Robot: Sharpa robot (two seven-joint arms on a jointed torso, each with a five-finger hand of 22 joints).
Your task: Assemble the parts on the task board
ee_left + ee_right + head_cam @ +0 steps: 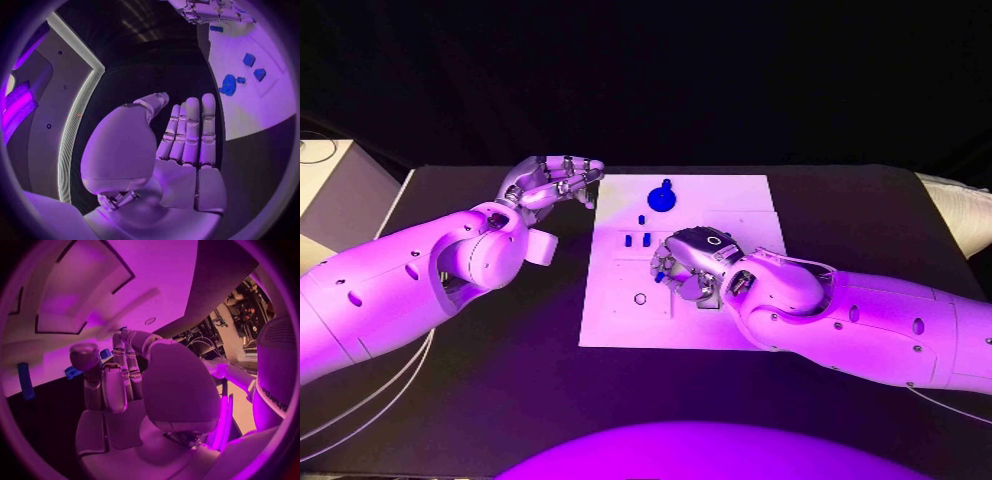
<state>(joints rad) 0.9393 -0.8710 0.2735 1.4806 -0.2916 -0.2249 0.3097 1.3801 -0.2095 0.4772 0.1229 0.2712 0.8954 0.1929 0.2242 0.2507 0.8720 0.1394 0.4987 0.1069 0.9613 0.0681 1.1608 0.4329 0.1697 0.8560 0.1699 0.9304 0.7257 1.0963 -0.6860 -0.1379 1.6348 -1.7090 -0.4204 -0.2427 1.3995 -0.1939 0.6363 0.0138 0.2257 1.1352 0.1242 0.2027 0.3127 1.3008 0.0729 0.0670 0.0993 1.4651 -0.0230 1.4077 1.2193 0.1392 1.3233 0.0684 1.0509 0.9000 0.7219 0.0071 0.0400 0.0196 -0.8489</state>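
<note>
The white task board lies mid-table. On its far end stands a round blue part, with three small blue parts just nearer. My right hand hovers over the board's middle, right beside those small parts, its fingers bent down and a small blue part between them. In the right wrist view the right hand has its thumb apart from the bent fingers, and small blue parts lie just beyond them. My left hand is raised off the board's far left corner; its fingers are partly bent and hold nothing.
Black table surrounds the board. A small round hole marks the board's near left part. In the left wrist view the board with the round blue part lies beyond the left hand's fingertips. A pale box stands at the far left.
</note>
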